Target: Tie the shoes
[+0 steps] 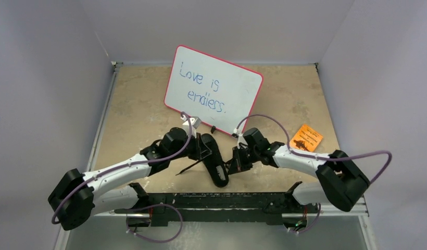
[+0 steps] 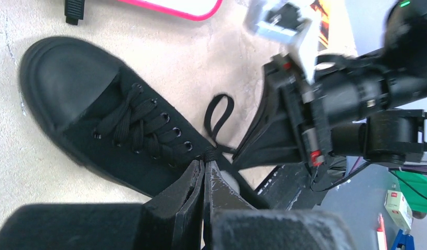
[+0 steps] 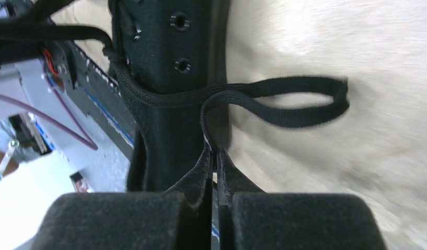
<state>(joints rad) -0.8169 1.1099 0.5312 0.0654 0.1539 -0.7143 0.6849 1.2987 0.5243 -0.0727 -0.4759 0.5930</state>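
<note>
A small black sneaker (image 1: 217, 169) lies between the two arms, toe toward the whiteboard; the left wrist view shows it (image 2: 91, 104) with its crossed laces. My left gripper (image 2: 205, 163) is shut, its tips pinching a lace strand pulled away from the knot by the top eyelets. From that knot a lace loop (image 2: 220, 110) stands out over the table. My right gripper (image 3: 214, 151) is shut on a lace strand beside the shoe's side (image 3: 170, 78), with a long flat loop (image 3: 289, 99) lying on the table past it. From above, the left gripper (image 1: 204, 150) and right gripper (image 1: 236, 160) flank the shoe.
A pink-rimmed whiteboard (image 1: 214, 88) with blue writing lies behind the shoe. A small black marker (image 1: 213, 128) lies at its near edge. An orange card (image 1: 306, 138) is at the right. A loose lace end (image 1: 186, 169) trails left. The black base rail (image 1: 227, 200) runs along the near edge.
</note>
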